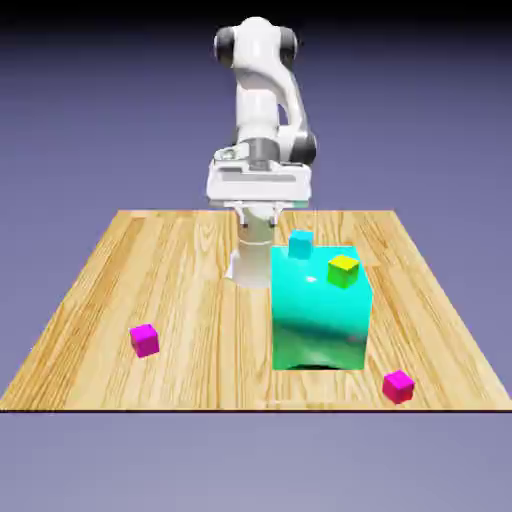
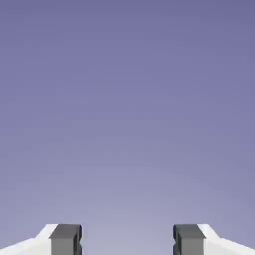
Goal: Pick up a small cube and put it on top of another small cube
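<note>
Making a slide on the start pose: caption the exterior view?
Open gripper high at the table's far edge; two magenta cubes untouched.

table (image 1: 180,290): wood grain, matt | big cyan block (image 1: 318,320): glossy | arm (image 1: 262,95): smooth white

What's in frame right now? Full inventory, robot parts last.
table: 1, light wood, under everything
magenta cubes: 2, small; one toward the exterior view's left, one at the near edge, right of the big block
big block: 1, glossy cyan, right of centre
yellow-green cube: 1, small, on top of the big block
cyan cube: 1, small, at the big block's far top edge; on it or behind it, cannot tell
arm: 1, white, far edge
gripper: 1, grey tips, jaws open, empty; hand view shows only backdrop
</note>
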You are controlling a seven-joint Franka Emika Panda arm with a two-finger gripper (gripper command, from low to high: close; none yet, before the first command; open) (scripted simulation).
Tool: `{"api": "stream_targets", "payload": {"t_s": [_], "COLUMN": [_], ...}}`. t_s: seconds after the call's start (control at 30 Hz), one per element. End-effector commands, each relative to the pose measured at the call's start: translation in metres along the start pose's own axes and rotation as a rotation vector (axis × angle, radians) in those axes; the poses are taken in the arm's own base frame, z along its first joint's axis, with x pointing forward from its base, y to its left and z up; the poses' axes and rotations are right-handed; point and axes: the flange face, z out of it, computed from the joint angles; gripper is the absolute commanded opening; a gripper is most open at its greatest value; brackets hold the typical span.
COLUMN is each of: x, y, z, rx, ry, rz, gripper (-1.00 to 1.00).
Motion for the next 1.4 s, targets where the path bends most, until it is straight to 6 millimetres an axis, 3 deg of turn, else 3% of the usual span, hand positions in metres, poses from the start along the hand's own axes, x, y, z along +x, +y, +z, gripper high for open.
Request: {"api": "stream_targets", "payload": {"t_s": [0.0,0.37,0.8,1.1,1.37], "x": [0.000,-0.021,-0.098,-0.163,-0.206], "y": [-0.003,-0.021,-0.026,-0.032,-0.043], "z": [0.010,0.133,0.268,0.336,0.375], "rx": [-0.025,-0.289,-0.604,-0.826,-1.003], "ry": [-0.025,-0.322,-0.737,-1.080,-1.409], "rz": [0.027,0.340,0.753,1.046,1.275], "gripper": [0.00,0.00,0.00,0.00,0.00]}}
